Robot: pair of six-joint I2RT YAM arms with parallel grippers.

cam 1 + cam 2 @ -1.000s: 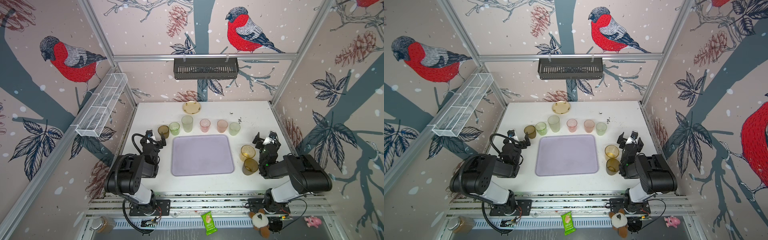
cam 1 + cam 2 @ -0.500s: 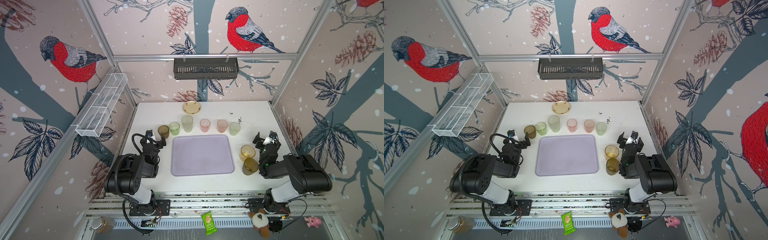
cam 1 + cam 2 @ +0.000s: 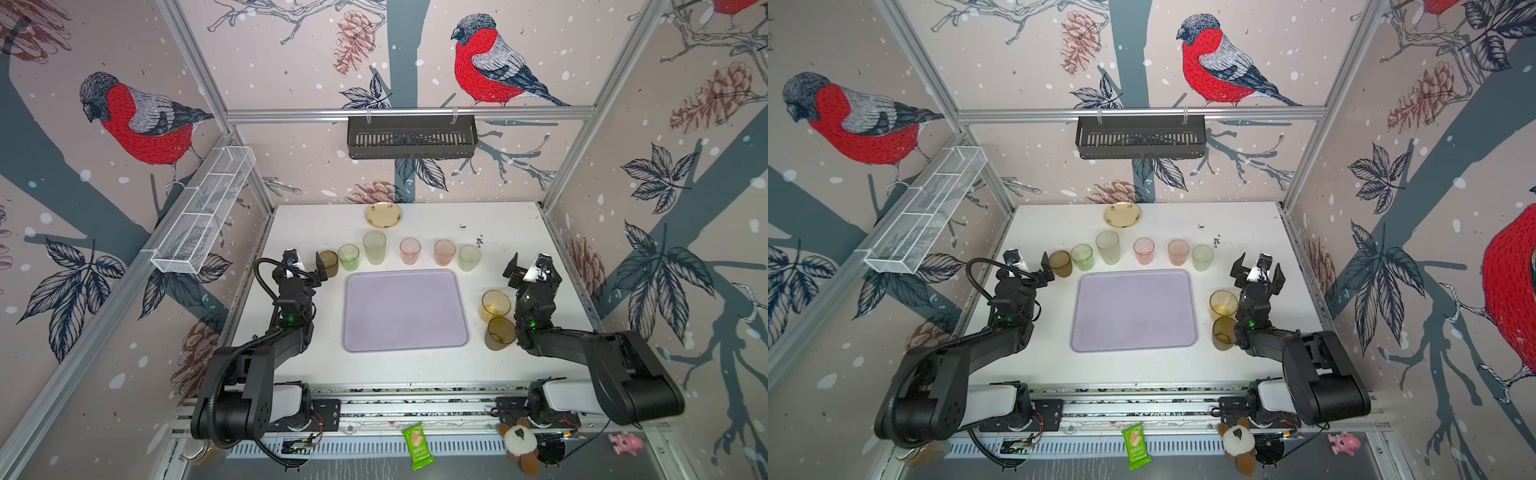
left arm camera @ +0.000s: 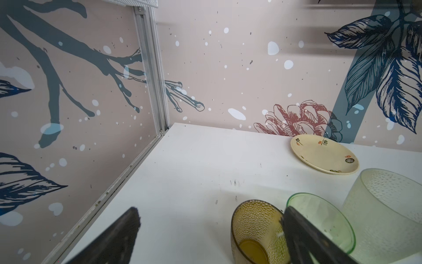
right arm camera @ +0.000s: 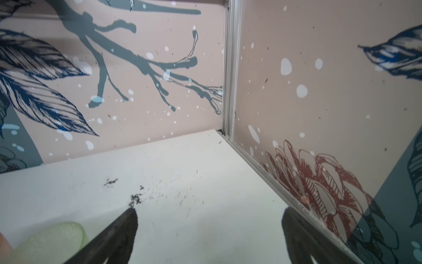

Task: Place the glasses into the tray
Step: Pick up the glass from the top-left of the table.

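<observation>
Left wrist view: my left fingers (image 4: 114, 240) hovering wide open beside brown tumbler (image 4: 253, 228); judging it light, slippery, rigid; planning mid-wall pinch.

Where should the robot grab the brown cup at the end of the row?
Probably around the upper wall of the brown glass, coming from the side where the open left gripper is: it stands upright, and a green glass sits close on its other side.

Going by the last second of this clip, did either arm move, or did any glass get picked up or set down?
Both arms moved up a little, but no glass was picked up or set down. The left claw and right claw stay open and empty, and the glasses all remain outside the tray.
</observation>
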